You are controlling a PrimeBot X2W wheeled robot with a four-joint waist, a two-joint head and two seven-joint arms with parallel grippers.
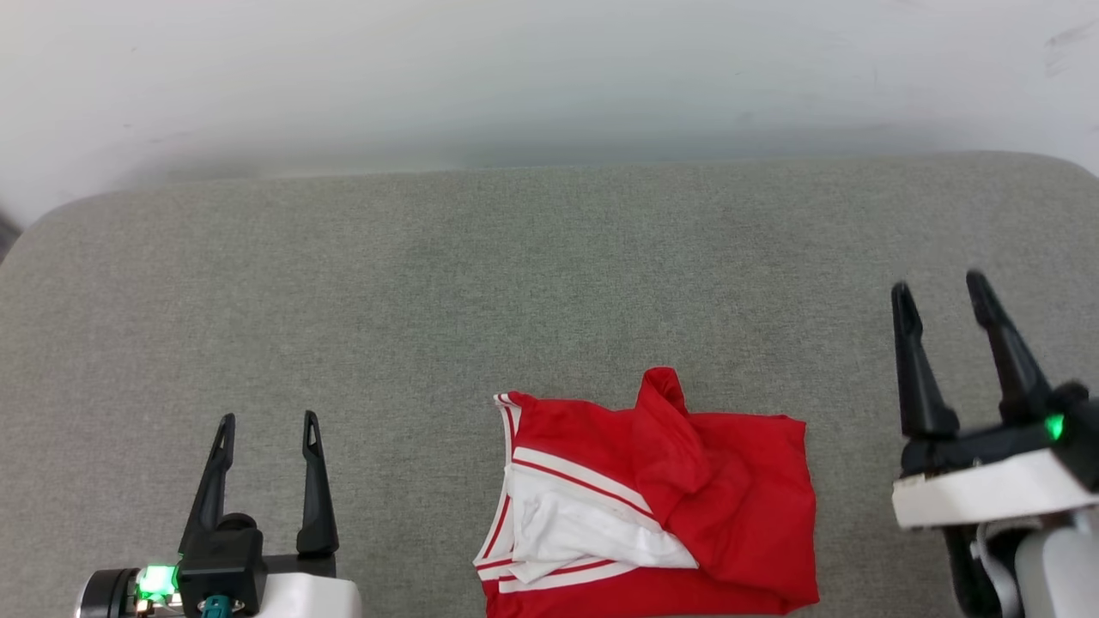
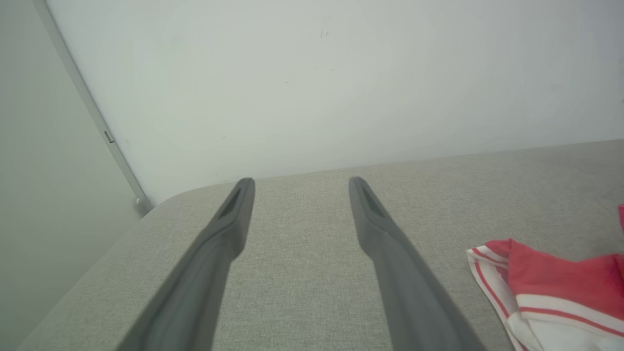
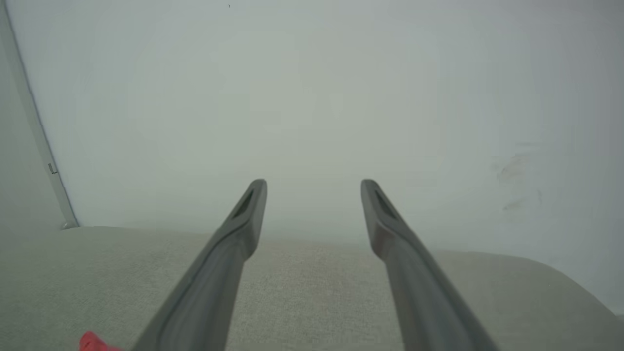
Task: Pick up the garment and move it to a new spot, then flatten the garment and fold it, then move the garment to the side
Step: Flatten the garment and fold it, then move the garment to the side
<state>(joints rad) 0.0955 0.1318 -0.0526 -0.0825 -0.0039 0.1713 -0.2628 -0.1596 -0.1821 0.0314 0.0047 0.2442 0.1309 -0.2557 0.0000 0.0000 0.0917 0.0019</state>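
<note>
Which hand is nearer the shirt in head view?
The right hand, just off the right edge of the shirt; the left hand stands a wider gap away.

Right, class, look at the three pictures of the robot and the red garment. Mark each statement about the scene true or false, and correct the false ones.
1. The garment lies on the grey surface, between the two grippers in the head view. True.
2. The right gripper is shut on the garment. False: it is open and apart from the garment.
3. The left gripper is open, with nothing between its fingers. True.
4. The garment is spread flat. False: it lies bunched, with cloth folded over itself.
</note>
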